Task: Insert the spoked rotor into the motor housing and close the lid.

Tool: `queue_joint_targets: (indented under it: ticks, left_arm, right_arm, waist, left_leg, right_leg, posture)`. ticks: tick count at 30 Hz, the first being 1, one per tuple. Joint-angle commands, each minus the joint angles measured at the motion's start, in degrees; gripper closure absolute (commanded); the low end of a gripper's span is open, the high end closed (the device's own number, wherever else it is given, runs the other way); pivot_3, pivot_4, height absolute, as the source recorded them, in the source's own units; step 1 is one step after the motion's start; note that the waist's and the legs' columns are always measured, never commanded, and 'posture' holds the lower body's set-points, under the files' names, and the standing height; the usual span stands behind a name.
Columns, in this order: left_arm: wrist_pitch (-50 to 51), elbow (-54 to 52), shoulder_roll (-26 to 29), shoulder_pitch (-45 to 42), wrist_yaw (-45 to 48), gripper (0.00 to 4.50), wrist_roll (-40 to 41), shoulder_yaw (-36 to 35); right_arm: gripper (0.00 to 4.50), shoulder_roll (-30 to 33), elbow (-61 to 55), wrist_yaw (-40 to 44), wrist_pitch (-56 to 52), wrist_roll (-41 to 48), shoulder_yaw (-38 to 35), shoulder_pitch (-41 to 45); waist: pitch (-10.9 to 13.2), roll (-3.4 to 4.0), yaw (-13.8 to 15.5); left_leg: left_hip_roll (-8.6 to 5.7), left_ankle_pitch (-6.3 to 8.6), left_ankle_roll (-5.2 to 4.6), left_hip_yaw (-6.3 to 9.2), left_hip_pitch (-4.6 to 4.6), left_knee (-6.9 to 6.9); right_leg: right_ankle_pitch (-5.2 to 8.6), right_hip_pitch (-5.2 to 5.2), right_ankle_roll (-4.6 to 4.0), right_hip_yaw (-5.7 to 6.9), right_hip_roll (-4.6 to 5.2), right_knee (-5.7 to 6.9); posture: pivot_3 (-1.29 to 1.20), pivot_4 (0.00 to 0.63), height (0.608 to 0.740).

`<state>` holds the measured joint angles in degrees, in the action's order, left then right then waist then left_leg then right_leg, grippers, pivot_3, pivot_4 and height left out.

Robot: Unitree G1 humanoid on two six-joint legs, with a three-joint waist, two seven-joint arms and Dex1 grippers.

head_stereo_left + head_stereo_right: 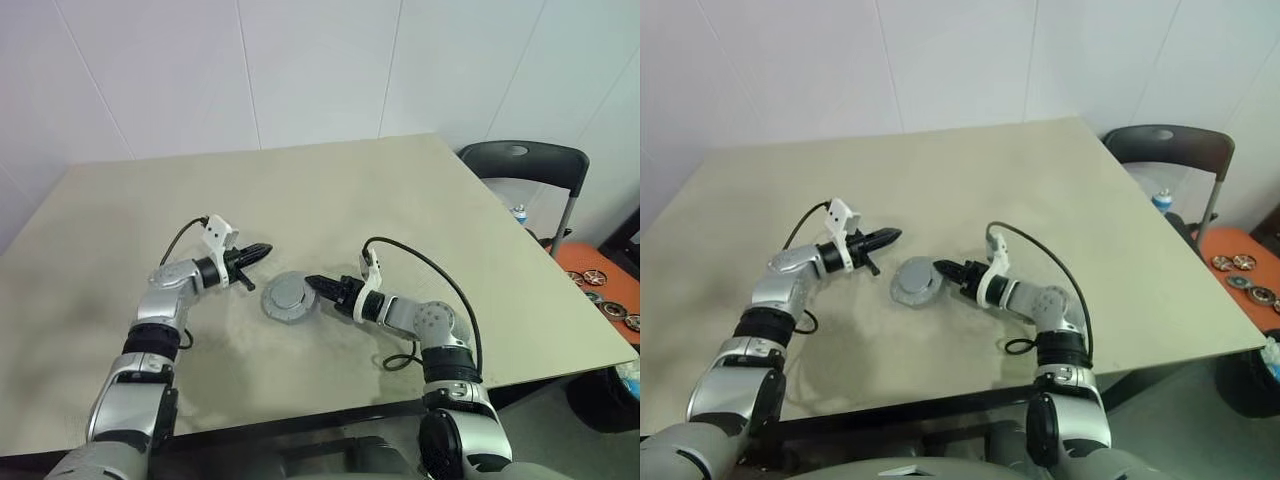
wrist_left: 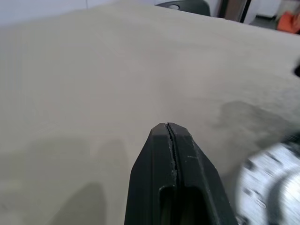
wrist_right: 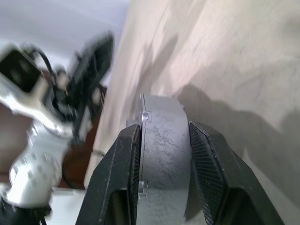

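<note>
A round grey lid (image 1: 288,296) lies flat on top of the motor housing (image 3: 164,154), and the two stand as one low drum in the middle of the table (image 1: 400,200). My right gripper (image 1: 312,283) comes in from the right. Its fingers (image 3: 206,154) are clamped over the drum's rim, one on its top face and one under it. My left gripper (image 1: 265,249) is shut with nothing in it, hovering just left of and behind the drum, pointing right and back, past its far side. In the left wrist view the drum's bright edge (image 2: 272,187) sits beside the shut fingertips (image 2: 168,125). The spoked rotor is hidden.
A black chair (image 1: 525,165) stands past the table's right edge. Further right, an orange surface (image 1: 600,285) carries several small round parts. Black cables run along both forearms onto the table. Open tabletop lies behind and to the left of the drum.
</note>
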<state>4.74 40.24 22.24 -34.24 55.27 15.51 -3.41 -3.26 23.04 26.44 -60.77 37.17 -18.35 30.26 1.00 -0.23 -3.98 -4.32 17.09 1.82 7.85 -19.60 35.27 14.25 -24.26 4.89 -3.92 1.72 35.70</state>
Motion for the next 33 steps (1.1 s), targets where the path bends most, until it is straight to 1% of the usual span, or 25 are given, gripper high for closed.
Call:
queue_joint_targets:
  ticks: [1, 3, 4, 5, 6, 8, 10, 14, 16, 20, 25, 28, 33]
  left_arm:
    - [5.0, -3.8, -0.8, 1.0, -1.0, 4.32, 6.0, -5.2]
    - [6.9, -4.2, -1.2, 2.7, -1.8, 3.94, 7.3, -6.4]
    - [7.6, -4.8, -1.2, 3.5, -1.6, 3.59, 7.5, -6.6]
    - [9.9, -5.7, -1.8, 4.0, -2.4, 3.3, 10.0, -8.5]
    - [12.0, -6.5, -2.5, 4.4, -3.4, 2.9, 12.3, -10.4]
    - [15.2, -7.9, -3.2, 5.7, -4.4, 2.19, 14.5, -12.0]
    - [16.9, -9.3, -3.7, 7.1, -5.2, 1.48, 14.9, -12.1]
    - [17.2, -11.1, -4.1, 8.3, -5.6, 0.11, 12.9, -9.6]
    - [17.3, -12.9, -3.7, 9.4, -3.8, 0.04, 11.5, -7.0]
    - [16.0, -17.0, -2.8, 11.7, 0.9, 0.04, 9.4, -2.0]
    - [15.1, -18.4, -2.4, 11.8, 2.2, 0.04, 8.8, -0.7]
    - [14.7, -18.2, -2.5, 11.4, 2.2, 0.04, 8.7, -0.8]
    - [13.7, -17.2, -2.2, 11.1, 2.1, 0.0, 8.1, -0.7]
  right_arm:
    - [3.14, -0.7, 1.3, -2.4, 4.3, 1.2, -2.5, 1.5]
    - [3.14, -1.1, 1.6, -3.0, 5.6, 1.6, -3.1, 1.7]
    - [3.14, -1.2, 1.7, -3.3, 6.1, 1.9, -3.3, 1.7]
    - [3.14, -1.2, 2.1, -3.7, 6.6, 2.0, -3.3, 1.8]
    - [3.14, -1.2, 2.3, -3.9, 7.1, 1.9, -3.3, 1.8]
    - [3.14, -1.2, 2.9, -4.0, 8.0, 1.8, -2.9, 1.8]
    - [3.14, -1.5, 3.4, -4.2, 8.7, 1.8, -2.5, 1.6]
    - [3.14, -1.2, 3.7, -4.1, 8.7, 1.5, -1.3, 1.5]
    - [3.14, -0.4, 3.4, -3.2, 8.1, 0.6, 0.6, 1.1]
    - [3.14, 3.0, -1.1, 1.0, 1.2, 0.7, 7.2, -0.9]
    - [3.14, 7.8, -8.4, 5.1, -5.3, 1.6, 13.5, -4.0]
    - [3.14, 11.4, -9.9, 6.6, -5.7, -0.7, 17.5, -5.7]
    - [3.25, 15.3, -12.9, 9.8, -6.0, -1.2, 22.6, -7.7]
  waist:
    - [0.0, -0.03, 0.1]
    - [0.0, -0.04, 0.2]
    - [0.0, -0.04, 0.3]
    - [0.0, -0.03, 0.3]
    - [0.0, -0.03, 0.3]
    - [0.1, -0.05, 0.5]
    - [0.1, -0.04, 0.6]
    - [0.1, -0.04, 1.0]
    - [0.1, -0.04, 1.4]
    - [0.1, -0.02, 1.4]
    - [0.1, -0.02, 1.3]
    - [0.1, -0.02, 1.3]
    - [0.1, -0.03, 1.2]
  left_leg:
    - [0.0, 0.0, 0.0, 0.0, 0.0, 0.01]
    - [-0.01, 0.0, 0.01, 0.0, 0.0, 0.14]
    - [-0.02, 0.0, 0.01, 0.0, 0.0, 0.22]
    - [-0.02, 0.0, 0.01, 0.0, 0.0, 0.31]
    - [-0.02, 0.0, 0.01, 0.0, 0.0, 0.38]
    - [-0.03, 0.0, 0.0, 0.01, 0.0, 0.59]
    - [-0.03, 0.0, 0.0, 0.02, 0.02, 0.74]
    - [-0.05, 0.0, 0.0, 0.02, 0.14, 0.89]
    - [-0.05, 0.0, 0.0, 0.02, 0.14, 0.89]
    - [-0.06, 0.0, 0.01, -0.01, 0.14, 0.83]
    - [-0.01, 0.02, 0.02, -0.02, 0.11, 0.79]
    - [0.0, 0.02, 0.02, -0.04, 0.14, 0.81]
    - [0.03, 0.03, 0.01, -0.04, 0.3, 0.84]
  right_leg:
    - [0.0, 0.0, -0.01, 0.0, 0.0, 0.04]
    - [-0.01, 0.0, -0.01, 0.0, 0.0, 0.16]
    - [-0.01, 0.0, -0.01, 0.0, 0.0, 0.24]
    - [-0.01, 0.01, -0.01, 0.0, -0.01, 0.32]
    - [-0.01, 0.03, -0.01, 0.01, -0.02, 0.37]
    - [-0.01, 0.09, -0.02, 0.04, -0.02, 0.44]
    - [-0.05, 0.21, -0.02, 0.05, -0.04, 0.45]
    - [-0.08, 0.4, 0.01, 0.06, -0.06, 0.43]
    - [-0.09, 0.4, 0.01, 0.06, -0.06, 0.43]
    - [-0.09, 0.37, 0.0, 0.04, -0.07, 0.39]
    - [-0.08, 0.3, 0.0, 0.02, -0.09, 0.38]
    - [-0.08, 0.33, 0.0, 0.02, -0.1, 0.38]
    - [-0.07, 0.54, 0.02, 0.04, -0.15, 0.37]
  posture:
    - [0.0, 0.0, 0.74]
    - [0.0, 0.0, 0.74]
    - [0.0, 0.0, 0.74]
    - [0.0, 0.0, 0.74]
    - [0.0, 0.0, 0.74]
    - [0.0, 0.0, 0.74]
    - [0.0, 0.0, 0.74]
    - [0.0, 0.0, 0.74]
    - [0.0, 0.0, 0.74]
    - [0.0, 0.0, 0.74]
    - [0.0, 0.0, 0.74]
    - [0.0, 0.0, 0.74]
    - [0.0, 0.0, 0.74]
